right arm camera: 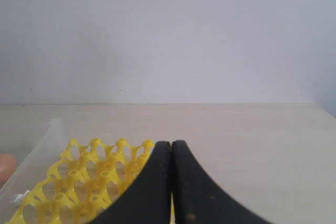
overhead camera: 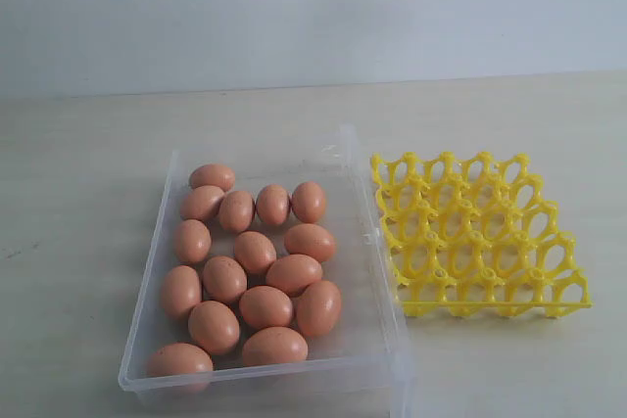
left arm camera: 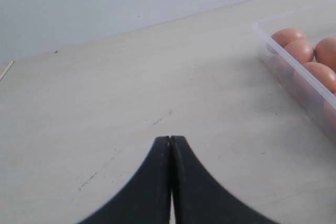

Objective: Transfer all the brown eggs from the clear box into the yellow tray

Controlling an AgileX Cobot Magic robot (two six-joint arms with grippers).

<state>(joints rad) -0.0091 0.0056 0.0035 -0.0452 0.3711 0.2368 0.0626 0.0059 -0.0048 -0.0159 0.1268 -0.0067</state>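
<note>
Several brown eggs [overhead camera: 255, 252] lie loose in the clear box [overhead camera: 157, 293] at the middle of the exterior view. To its right stands the yellow tray [overhead camera: 480, 237], all its cups empty. Neither arm shows in the exterior view. In the left wrist view my left gripper [left arm camera: 170, 139] is shut with nothing between its fingers, over bare table, apart from the clear box [left arm camera: 294, 72] and a few brown eggs [left arm camera: 300, 50] at the side. In the right wrist view my right gripper [right arm camera: 170, 144] is shut and empty, beside the yellow tray [right arm camera: 84, 177].
The pale wooden table [overhead camera: 88, 163] runs back to a plain light wall [overhead camera: 313, 7]. One brown egg [right arm camera: 5, 167] and the clear box's edge [right arm camera: 37, 145] show at the side of the right wrist view.
</note>
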